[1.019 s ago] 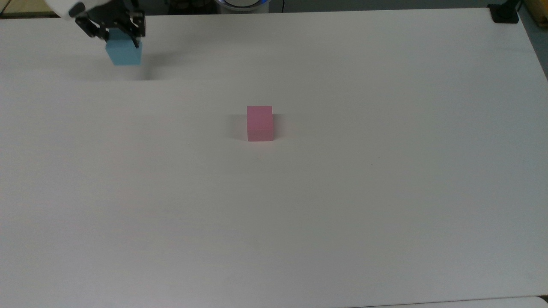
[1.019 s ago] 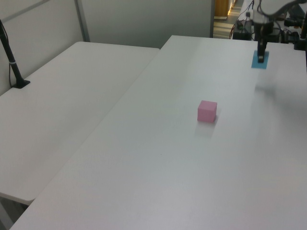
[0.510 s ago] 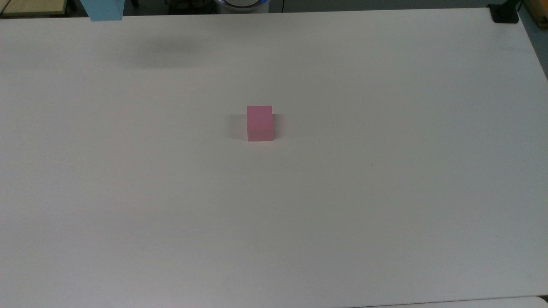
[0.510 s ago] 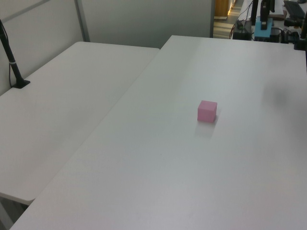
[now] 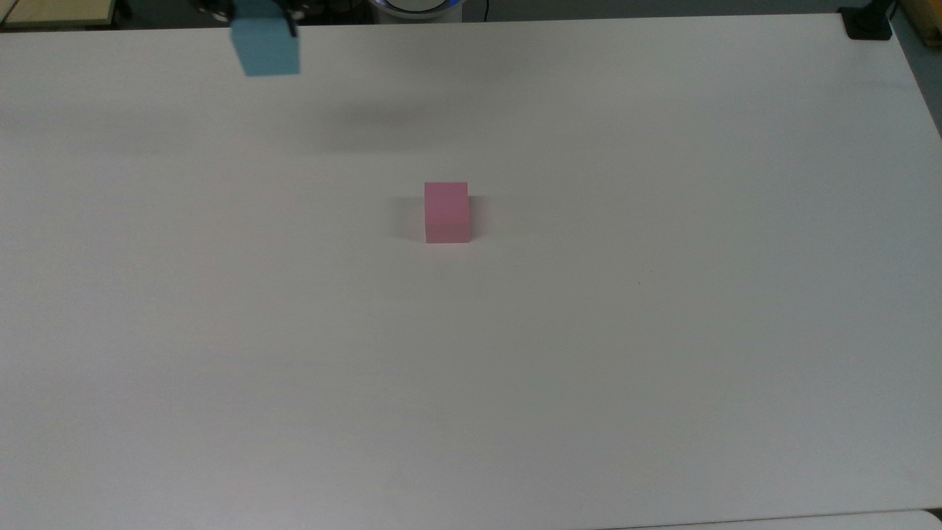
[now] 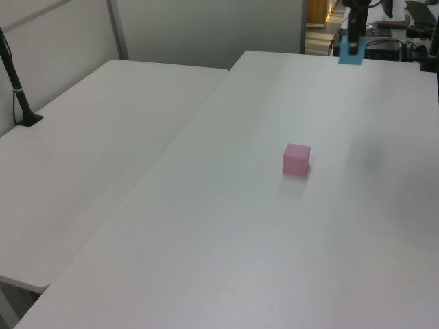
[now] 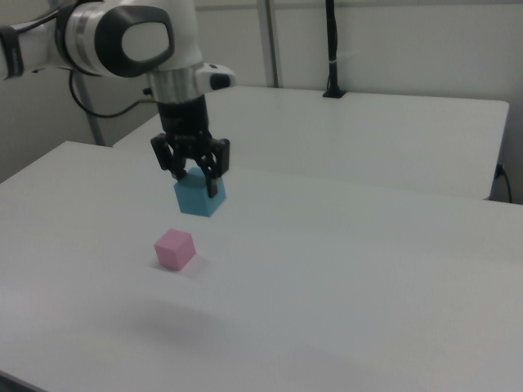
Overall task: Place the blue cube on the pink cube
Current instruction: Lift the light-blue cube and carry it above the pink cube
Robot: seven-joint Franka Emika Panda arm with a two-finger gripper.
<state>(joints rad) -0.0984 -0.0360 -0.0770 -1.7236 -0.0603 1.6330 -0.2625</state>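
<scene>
- Bench (image 5: 662, 368): white, matte, flat; broad bare surface in front of the cubes in the top view.
- Pink cube (image 5: 446, 212) sits on the bench near its middle, square-edged, matte, no marks; also seen in the left view (image 6: 296, 158) and the right view (image 7: 174, 249). Nothing touches it, nothing stands btwn it and the cameras.
- Soft grey shadow patch on the bench beyond the pink cube in the top view.
- Blue cube (image 5: 266, 46): light blue, matte, plain, held in the air off the bench, well apart from the pink cube, toward the top view's upper left. In the right view (image 7: 199, 196) it hangs above & just beyond the pink cube, tilted a bit.
- Pincer (image 7: 196, 167): black fingers clamped on the blue cube from above; the right view shows the white arm w/ its rounded joint over it. In the left view the cube (image 6: 350, 53) hangs at the far bench edge w/ a dark finger across it.
- Second white table (image 6: 82, 151) adjoins, at the left view's left; black post (image 6: 17, 89) stands on it.
- Far back: grey partition walls.
</scene>
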